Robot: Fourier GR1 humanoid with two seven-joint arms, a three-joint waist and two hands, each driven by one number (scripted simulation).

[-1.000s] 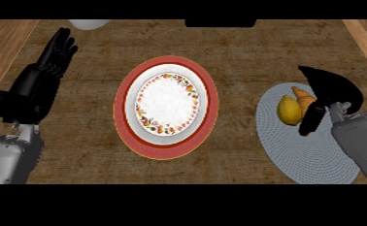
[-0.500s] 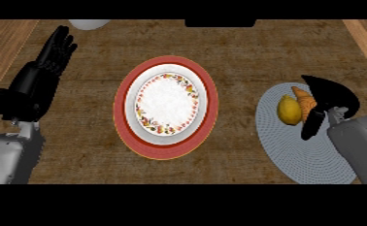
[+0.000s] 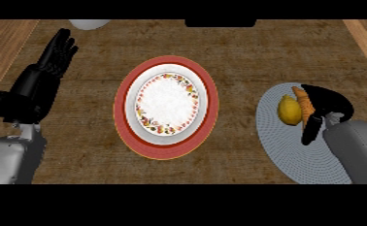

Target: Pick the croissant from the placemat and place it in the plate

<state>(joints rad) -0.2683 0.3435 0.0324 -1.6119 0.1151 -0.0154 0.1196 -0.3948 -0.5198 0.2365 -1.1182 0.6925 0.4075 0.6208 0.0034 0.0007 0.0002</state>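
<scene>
The fingers [image 3: 313,128] of the right hand [image 3: 328,104] curl around the croissant [image 3: 305,106], an orange-brown strip showing along the hand's inner edge, while the fingers of the left hand [image 3: 44,79] stand straight and apart, holding nothing, near the view's left edge.

The wooden desk [image 3: 243,50] fills the view, its grain dark brown with paler boards at the far left and right. On its middle lies a red charger plate [image 3: 126,123], and on that sits a white plate [image 3: 167,104] with a ring of small red and yellow flowers around its rim (the plate's centre is bare white). At the right, a round grey placemat [image 3: 287,147] lies on the desk, well apart from the plates. The right forearm [image 3: 350,147] comes in over it from the lower right. The croissant is over the placemat's upper part, and just beside it, on its left, rests a yellow lemon [image 3: 289,109], touching or nearly touching it. A pale rounded object [image 3: 89,24] shows partly at the upper left edge, and a dark shape [image 3: 220,23] at the top middle.
</scene>
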